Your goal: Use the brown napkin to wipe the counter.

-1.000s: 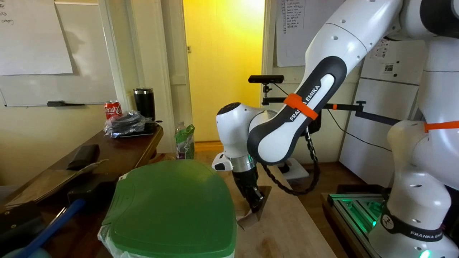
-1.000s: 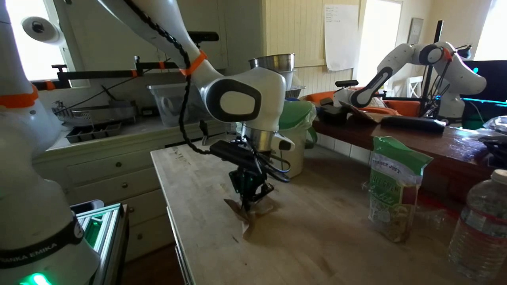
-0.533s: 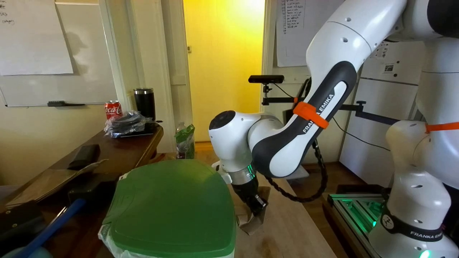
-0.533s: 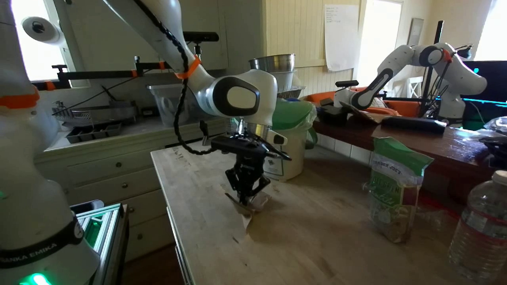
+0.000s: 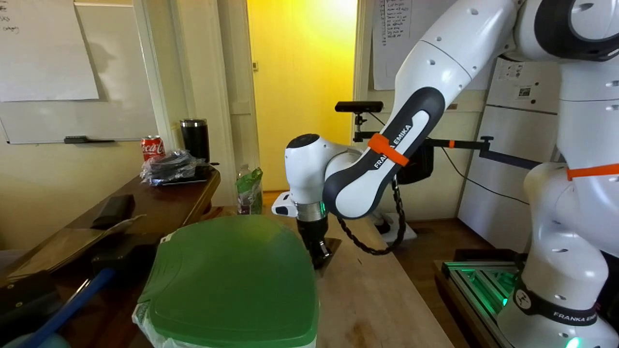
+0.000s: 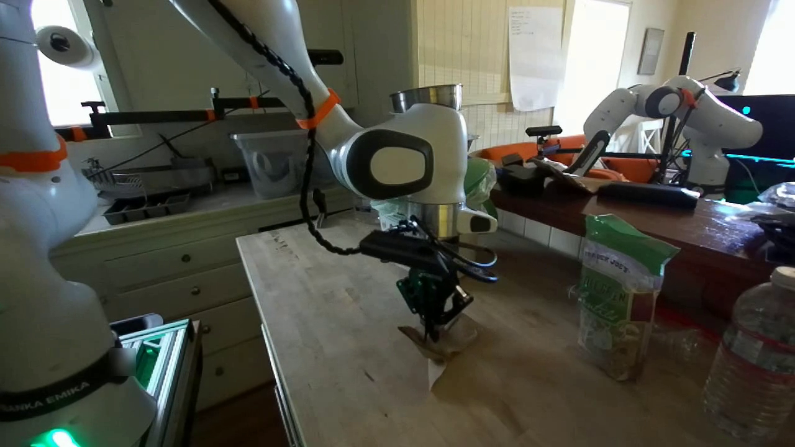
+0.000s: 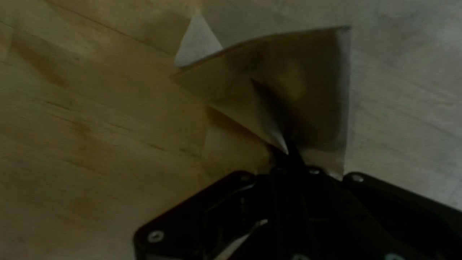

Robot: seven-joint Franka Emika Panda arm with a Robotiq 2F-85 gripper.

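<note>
The brown napkin [image 6: 440, 360] lies creased on the light-brown wooden counter [image 6: 348, 397], its corners spread out. My gripper [image 6: 433, 334] points down at the napkin's middle, with its fingers closed together on a fold. In the wrist view the fingertips [image 7: 288, 153] pinch the napkin [image 7: 317, 68], and folded flaps stand out over the counter [image 7: 83, 173]. In an exterior view the gripper [image 5: 320, 261] is beside the green cover, which hides part of the napkin [image 5: 332, 246]; the counter [image 5: 382, 304] also shows there. Faint dark marks show on the wood.
The green cover [image 5: 232, 280] tops a bin on the counter. A green snack bag [image 6: 621, 298] and a water bottle [image 6: 751, 360] stand on the counter at the right in an exterior view. A dark cluttered desk [image 5: 159, 203] runs alongside. Another robot arm [image 6: 674, 102] is in the background.
My gripper has carried the napkin across the counter, toward the snack bag's side and away from the bin. The wrist tilted, then came back more upright. The background arm has also moved.
</note>
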